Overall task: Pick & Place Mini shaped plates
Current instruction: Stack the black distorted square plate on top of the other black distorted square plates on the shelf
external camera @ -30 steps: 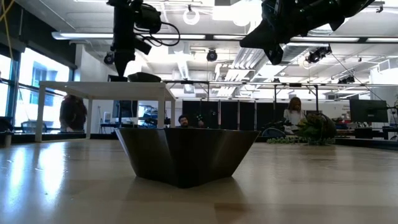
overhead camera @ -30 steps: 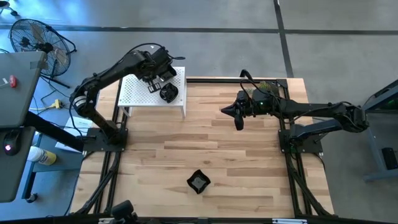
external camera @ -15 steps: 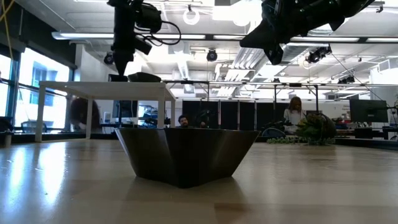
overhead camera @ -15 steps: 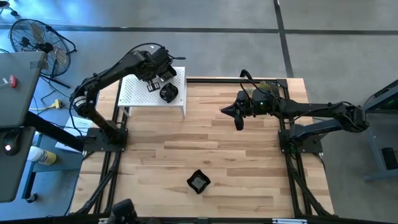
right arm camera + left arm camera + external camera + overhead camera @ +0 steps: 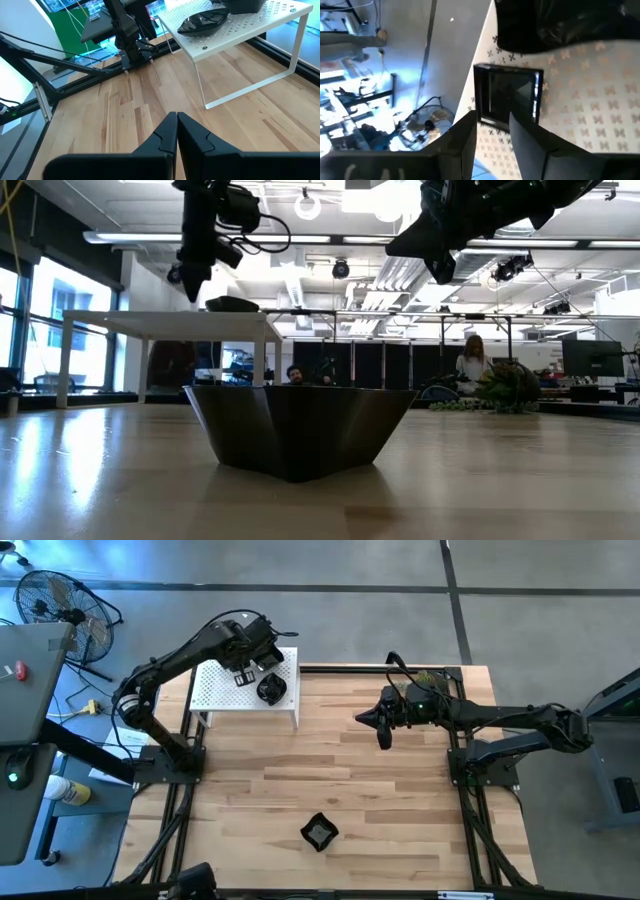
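On the white stand (image 5: 245, 688), a square plate (image 5: 509, 96) and a round plate (image 5: 271, 690) are seen; above them the left gripper (image 5: 243, 676) is parted, empty. Mid-table, the right gripper (image 5: 384, 733) is clenched.

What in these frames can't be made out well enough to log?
- High view: the left gripper and arm cover part of the white stand, so the small square plate is barely seen there.
- Low view: the angular plate blocks the table behind it.
- Left wrist view: the round plate is cut off by the edge.
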`<action>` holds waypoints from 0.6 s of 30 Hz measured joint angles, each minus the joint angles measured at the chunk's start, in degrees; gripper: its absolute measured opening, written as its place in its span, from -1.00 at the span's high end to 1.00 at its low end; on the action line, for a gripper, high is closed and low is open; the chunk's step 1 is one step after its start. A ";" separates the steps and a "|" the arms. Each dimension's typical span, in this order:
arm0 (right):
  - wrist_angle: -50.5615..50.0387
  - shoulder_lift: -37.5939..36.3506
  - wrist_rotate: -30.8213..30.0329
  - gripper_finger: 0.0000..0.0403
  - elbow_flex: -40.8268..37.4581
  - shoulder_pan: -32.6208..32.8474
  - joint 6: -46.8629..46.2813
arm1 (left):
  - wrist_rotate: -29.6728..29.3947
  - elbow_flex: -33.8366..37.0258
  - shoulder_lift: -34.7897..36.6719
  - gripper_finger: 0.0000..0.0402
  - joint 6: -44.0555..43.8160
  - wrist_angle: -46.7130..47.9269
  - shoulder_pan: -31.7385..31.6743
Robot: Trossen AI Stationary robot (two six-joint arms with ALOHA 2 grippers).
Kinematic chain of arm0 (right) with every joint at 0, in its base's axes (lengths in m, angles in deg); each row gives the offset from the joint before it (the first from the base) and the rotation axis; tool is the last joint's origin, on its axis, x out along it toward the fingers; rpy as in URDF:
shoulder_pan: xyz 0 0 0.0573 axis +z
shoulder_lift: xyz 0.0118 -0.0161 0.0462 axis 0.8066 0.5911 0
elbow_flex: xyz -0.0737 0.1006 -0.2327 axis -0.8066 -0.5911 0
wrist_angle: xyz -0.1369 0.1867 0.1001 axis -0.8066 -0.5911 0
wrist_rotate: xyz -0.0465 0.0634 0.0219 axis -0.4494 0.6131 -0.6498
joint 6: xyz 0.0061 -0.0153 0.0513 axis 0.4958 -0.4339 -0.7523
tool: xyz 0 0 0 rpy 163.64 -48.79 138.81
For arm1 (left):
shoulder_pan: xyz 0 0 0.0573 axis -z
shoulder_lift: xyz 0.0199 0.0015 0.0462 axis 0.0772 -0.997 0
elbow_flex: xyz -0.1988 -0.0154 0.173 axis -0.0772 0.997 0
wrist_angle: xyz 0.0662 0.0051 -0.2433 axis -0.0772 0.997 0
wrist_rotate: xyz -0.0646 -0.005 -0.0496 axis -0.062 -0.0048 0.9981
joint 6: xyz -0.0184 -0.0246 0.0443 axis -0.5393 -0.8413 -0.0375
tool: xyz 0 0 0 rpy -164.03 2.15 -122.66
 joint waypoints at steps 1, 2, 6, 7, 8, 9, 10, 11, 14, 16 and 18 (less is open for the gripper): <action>0.00 0.02 0.08 0.97 0.00 0.00 -0.13 | -0.56 -0.11 0.00 0.45 -0.19 0.98 0.63; 0.00 0.01 0.20 0.97 0.00 0.00 -0.55 | -0.45 -0.26 0.30 0.47 -0.76 2.17 1.30; 0.00 0.02 0.35 0.97 0.00 0.00 -1.31 | 10.35 -0.10 5.15 0.71 -8.56 2.39 3.87; -0.02 0.02 0.35 0.97 0.00 0.00 -1.31 | 13.98 0.50 6.91 0.80 -11.42 1.79 4.57; -0.02 0.02 0.35 0.97 0.00 0.00 -1.33 | 17.24 1.30 8.83 0.89 -14.24 1.47 5.42; -0.02 0.02 0.35 0.97 0.00 0.00 -1.31 | 20.09 2.28 10.97 0.94 -17.09 0.83 6.58; -0.02 0.02 0.33 0.97 0.00 0.00 -1.33 | 22.09 3.35 13.29 0.96 -19.95 -0.25 8.23; -0.02 0.02 0.33 0.97 0.00 0.00 -1.33 | 22.94 4.64 15.72 0.95 -22.94 -1.74 10.31; -0.02 0.02 0.33 0.97 0.00 0.00 -1.33 | 23.33 9.29 21.57 0.93 -32.70 -3.60 18.32; -0.04 0.02 0.35 0.97 0.00 0.00 -1.33 | 23.38 12.23 23.90 0.94 -40.25 -4.92 24.31; -0.04 0.02 0.33 0.97 0.00 0.00 -1.31 | 23.47 14.72 25.17 0.97 -48.12 -5.22 30.30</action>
